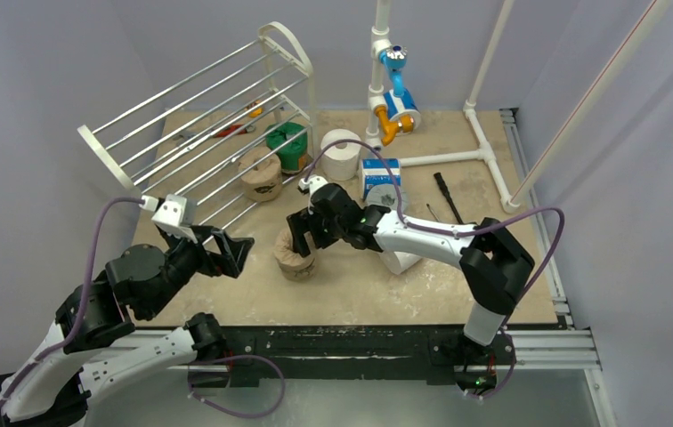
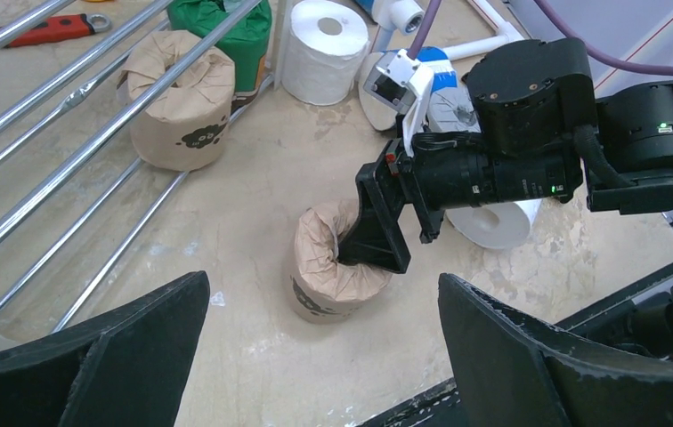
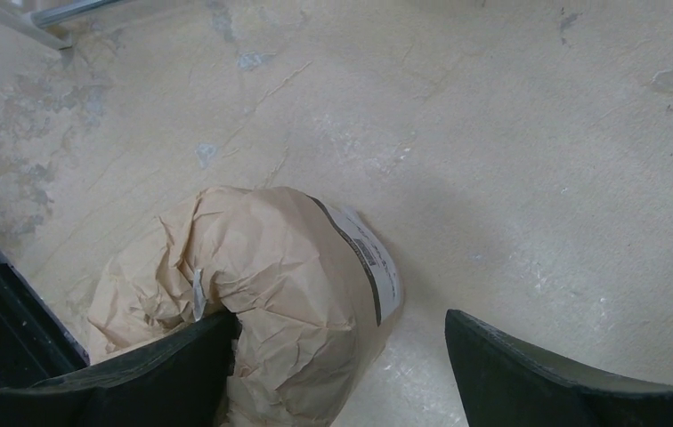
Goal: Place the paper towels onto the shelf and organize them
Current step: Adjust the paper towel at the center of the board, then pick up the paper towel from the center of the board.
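right hand [image 1: 304,242] was apart, one finger in the tan roll [image 1: 295,265] core, unclamped. left hand [image 1: 231,253] apart, empty. two rolls looked seated on the shelf [image 1: 199,124] already.

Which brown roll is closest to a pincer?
The brown roll out in the open near the front: the right pincer has one finger down its hole. The other brown roll sits back on the shelf.

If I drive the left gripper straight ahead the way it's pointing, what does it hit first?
Most likely the tan-wrapped roll standing on the table, with the right gripper down over it. Depth is hard to judge, but nothing shows between the left gripper and that roll.
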